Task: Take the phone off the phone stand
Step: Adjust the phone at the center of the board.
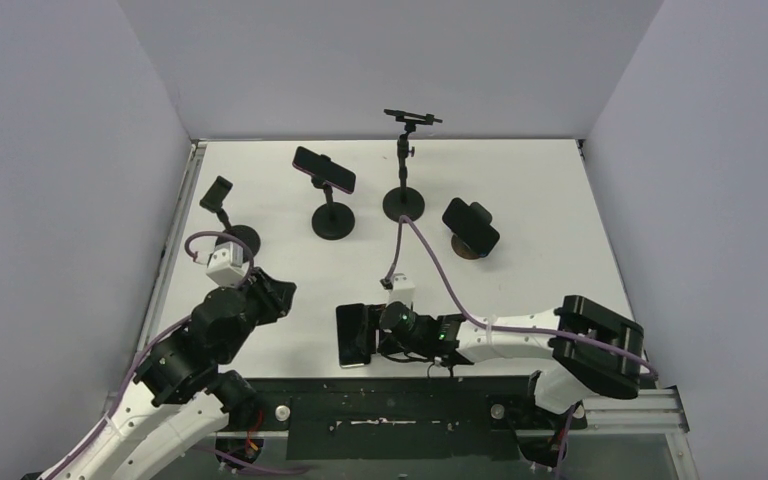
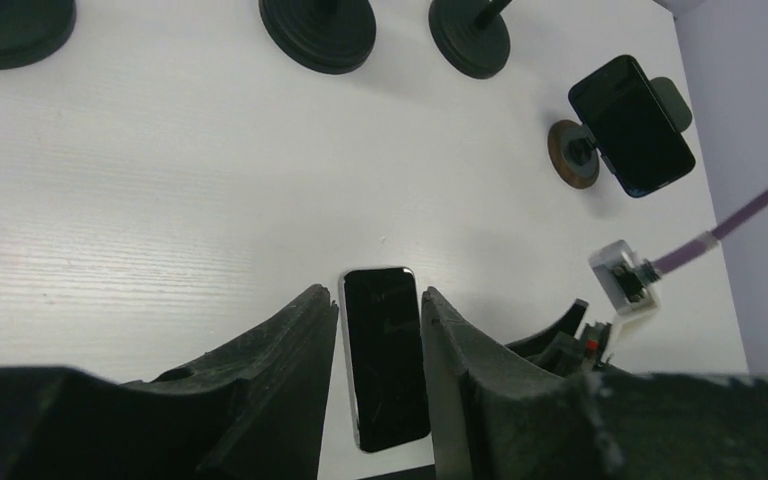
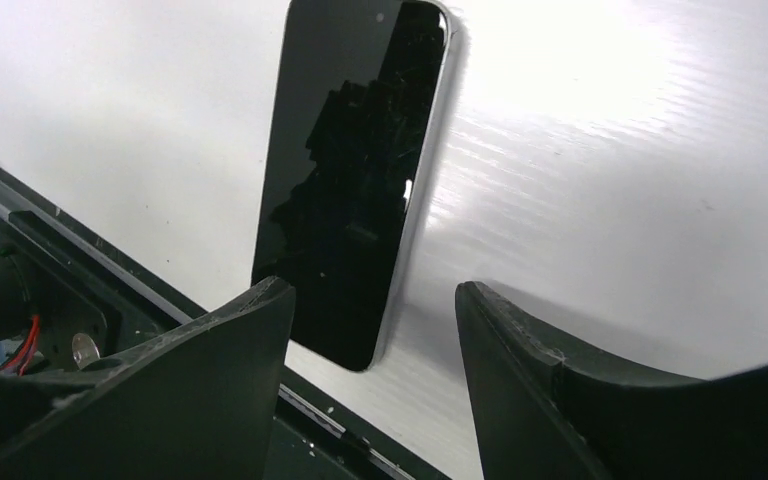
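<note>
A black phone lies flat, screen up, near the table's front edge, free of any stand. My right gripper hovers just right of it, open and empty. In the right wrist view the phone lies ahead, partly behind the left finger, with its near end and some bare table between the jaws of the right gripper. My left gripper is off to the phone's left, also open and empty. From the left wrist view the phone shows through the gap of the left gripper, lying on the table beyond. A tall phone stand has an empty clamp.
Three other stands carry phones: one at the back left, one at the right, and a small one near the left wall. Round stand bases sit at the back. A purple cable crosses the middle.
</note>
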Available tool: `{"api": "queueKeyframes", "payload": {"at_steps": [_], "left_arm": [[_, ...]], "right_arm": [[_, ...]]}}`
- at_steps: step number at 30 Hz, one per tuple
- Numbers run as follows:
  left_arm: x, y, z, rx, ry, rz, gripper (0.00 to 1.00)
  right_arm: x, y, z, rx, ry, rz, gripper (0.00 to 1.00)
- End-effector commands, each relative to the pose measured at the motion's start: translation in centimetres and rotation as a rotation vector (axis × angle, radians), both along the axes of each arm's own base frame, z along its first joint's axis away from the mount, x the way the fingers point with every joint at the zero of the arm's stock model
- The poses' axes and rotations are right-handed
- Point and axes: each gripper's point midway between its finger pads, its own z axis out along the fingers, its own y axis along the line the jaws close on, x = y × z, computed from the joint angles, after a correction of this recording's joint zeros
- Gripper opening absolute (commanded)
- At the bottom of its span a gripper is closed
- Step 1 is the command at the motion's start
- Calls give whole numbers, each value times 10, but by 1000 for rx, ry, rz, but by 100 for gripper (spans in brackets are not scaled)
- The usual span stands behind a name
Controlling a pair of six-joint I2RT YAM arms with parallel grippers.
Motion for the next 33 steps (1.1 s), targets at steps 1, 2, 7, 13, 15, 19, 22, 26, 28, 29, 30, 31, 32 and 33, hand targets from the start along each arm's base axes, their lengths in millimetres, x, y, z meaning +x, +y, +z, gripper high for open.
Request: {"api": "queueKeyframes", "payload": {"at_steps": [1,2,7,13,15,19,22,26,28,29,30,31,32,33], "left_arm": [[8,13,17,26,-86,53,41],[9,12,21,25,-108,50,48],[14,15,34,8,-206,57,75],[13,26,35,-7,-265,95,88],[11,27,39,-11,-280,88,88],[10,26,38,2,-283,74,88],[10,23,37,3,-282,60,86],[9,23,37,5,-279,57,85],[9,23,38,3,-281,55,85],[9,23,38,1,-282,55,85],[9,23,38,0,-283,55,85],[9,23,38,1,-283,54,85],[9,23,38,1,-283,54,85],[9,23,38,1,-284,52,85]], "right_arm": [[12,-19,21,-1,-142,-93,62],[10,-20,19,8,-136,-94,62],[5,-12,19,75,-110,-89,62],[10,-3,27,159,-112,-113,61],[10,-1,26,168,-108,-119,61],[12,4,19,167,-84,-128,59],[14,8,11,162,-55,-134,58],[20,6,1,140,-24,-169,56],[24,8,-1,152,-7,-176,56],[25,11,-1,159,-3,-173,55],[26,15,-1,161,0,-169,54],[27,18,-1,160,2,-161,53],[26,23,-2,157,3,-151,52],[26,26,-2,158,5,-145,51]]}}
